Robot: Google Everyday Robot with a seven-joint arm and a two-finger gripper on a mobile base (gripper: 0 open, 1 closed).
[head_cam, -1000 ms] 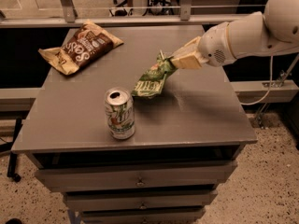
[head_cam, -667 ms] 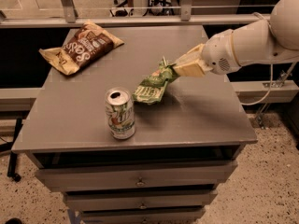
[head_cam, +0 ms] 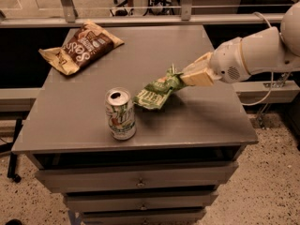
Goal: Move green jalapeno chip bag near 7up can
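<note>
The green jalapeno chip bag (head_cam: 157, 92) is a small crinkled green bag with pale lettering. It hangs tilted, its lower left end close to or touching the grey tabletop (head_cam: 84, 121), just right of the 7up can. My gripper (head_cam: 180, 77) is opening at the bag's upper right corner, reaching in from the right on a white arm (head_cam: 253, 55). The 7up can (head_cam: 120, 113) stands upright near the table's front edge, white and green with a silver top. A small gap separates can and bag.
A larger brown-and-tan chip bag (head_cam: 82, 46) lies at the table's back left. The table is a drawer cabinet with drawers (head_cam: 138, 179) below. A rail (head_cam: 140, 20) runs behind it. The floor lies to the right.
My gripper has carried the green bag slightly toward the table's front edge. The can and brown bag have not moved.
</note>
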